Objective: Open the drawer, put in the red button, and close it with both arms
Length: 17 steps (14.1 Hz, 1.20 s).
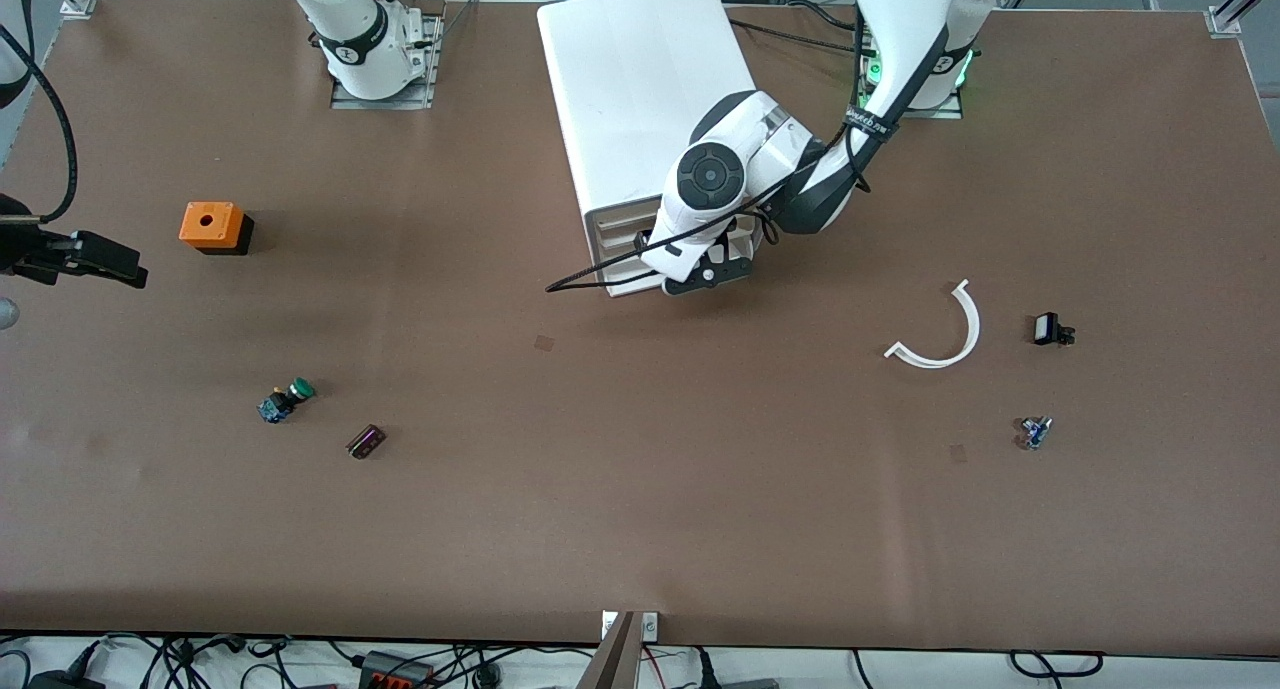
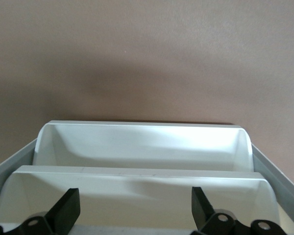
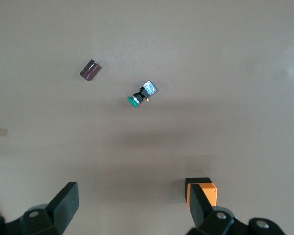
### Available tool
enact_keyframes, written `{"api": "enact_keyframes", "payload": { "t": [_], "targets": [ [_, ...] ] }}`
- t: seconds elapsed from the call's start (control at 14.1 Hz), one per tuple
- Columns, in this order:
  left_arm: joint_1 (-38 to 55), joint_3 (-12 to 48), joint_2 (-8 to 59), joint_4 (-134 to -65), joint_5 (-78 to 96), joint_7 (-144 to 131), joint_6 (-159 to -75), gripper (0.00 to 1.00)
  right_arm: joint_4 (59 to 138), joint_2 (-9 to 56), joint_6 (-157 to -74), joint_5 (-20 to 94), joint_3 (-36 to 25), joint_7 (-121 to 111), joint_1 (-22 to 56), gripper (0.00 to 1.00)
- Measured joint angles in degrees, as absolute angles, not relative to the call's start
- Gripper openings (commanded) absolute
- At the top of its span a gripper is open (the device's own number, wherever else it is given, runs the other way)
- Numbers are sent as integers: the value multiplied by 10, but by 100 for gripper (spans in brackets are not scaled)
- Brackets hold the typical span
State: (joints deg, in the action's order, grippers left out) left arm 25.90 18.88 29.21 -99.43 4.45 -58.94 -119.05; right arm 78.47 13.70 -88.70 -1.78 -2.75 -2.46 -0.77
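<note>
Drawer (image 2: 142, 142) interior only in left wrist view

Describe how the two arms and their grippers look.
Both arms are glossy white with rounded shells. The left arm has a dark round joint cap, a black band and black cables. The left gripper and right gripper are black, with flat, angular jaws. The right arm also wears a black band.
</note>
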Motion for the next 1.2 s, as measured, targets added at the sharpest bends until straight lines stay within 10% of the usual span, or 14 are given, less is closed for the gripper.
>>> {"api": "enact_keyframes", "payload": {
  "t": [1.2],
  "targets": [
    [-66,177,196,-789,-12,-154,-892,100,951,26,-951,-18,-22,-24,-9,100]
  ]
}}
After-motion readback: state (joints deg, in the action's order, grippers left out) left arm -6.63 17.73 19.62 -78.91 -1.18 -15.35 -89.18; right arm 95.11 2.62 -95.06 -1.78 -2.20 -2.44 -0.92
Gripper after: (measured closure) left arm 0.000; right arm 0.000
